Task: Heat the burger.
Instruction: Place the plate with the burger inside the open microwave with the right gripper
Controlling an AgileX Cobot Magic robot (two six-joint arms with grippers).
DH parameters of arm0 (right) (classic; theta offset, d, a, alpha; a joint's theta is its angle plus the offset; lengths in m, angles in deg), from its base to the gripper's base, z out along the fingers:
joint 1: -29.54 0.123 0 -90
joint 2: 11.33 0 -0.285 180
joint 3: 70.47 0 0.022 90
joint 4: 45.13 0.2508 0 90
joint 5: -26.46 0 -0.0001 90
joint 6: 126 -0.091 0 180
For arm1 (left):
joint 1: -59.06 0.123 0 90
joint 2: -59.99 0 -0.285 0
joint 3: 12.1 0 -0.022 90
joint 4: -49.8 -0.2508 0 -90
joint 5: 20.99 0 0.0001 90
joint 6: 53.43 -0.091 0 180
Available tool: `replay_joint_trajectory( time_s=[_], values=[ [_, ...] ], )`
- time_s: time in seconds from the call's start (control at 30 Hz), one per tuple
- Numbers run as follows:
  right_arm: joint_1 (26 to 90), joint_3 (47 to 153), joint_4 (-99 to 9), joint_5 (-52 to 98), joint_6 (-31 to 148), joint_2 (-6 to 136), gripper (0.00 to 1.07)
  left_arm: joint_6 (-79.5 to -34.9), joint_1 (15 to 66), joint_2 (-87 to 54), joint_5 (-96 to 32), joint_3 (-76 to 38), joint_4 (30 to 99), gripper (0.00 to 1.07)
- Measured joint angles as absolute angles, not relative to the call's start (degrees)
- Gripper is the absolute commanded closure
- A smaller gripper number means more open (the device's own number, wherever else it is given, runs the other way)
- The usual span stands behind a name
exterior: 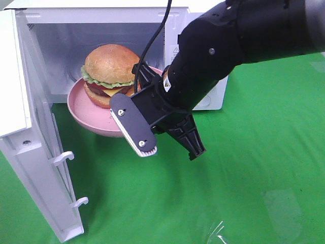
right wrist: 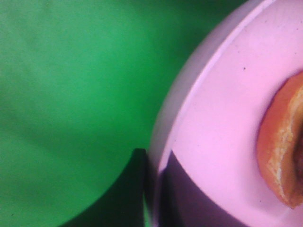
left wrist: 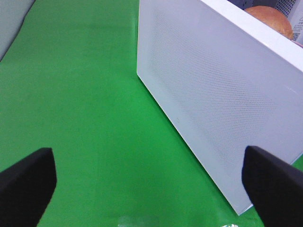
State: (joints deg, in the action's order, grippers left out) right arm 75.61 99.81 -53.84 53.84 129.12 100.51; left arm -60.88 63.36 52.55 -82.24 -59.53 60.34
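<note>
The burger, with a golden bun, lettuce, cheese and patty, sits on a pink plate in the mouth of the open white microwave. The plate's front half overhangs the green table. My right gripper hovers at the plate's front rim with its jaws apart and nothing between them. Its white-padded finger covers the rim. The right wrist view shows the plate's rim and the burger's bottom bun very close. My left gripper is open and empty over the cloth, outside the microwave door.
The microwave door stands swung open at the left, with two white latch hooks on its inner edge. Green cloth covers the table. The top of the bun shows over the door in the left wrist view.
</note>
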Motion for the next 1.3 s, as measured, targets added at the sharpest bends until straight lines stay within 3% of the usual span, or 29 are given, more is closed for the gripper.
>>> replay_joint_trajectory(
  time_s=[1.3],
  values=[
    [73.7, 133.6, -58.7, 67.4, 118.1, 121.4, 1.07, -60.9, 63.4, 52.5, -82.2, -59.5, 60.3, 0.07]
  ],
)
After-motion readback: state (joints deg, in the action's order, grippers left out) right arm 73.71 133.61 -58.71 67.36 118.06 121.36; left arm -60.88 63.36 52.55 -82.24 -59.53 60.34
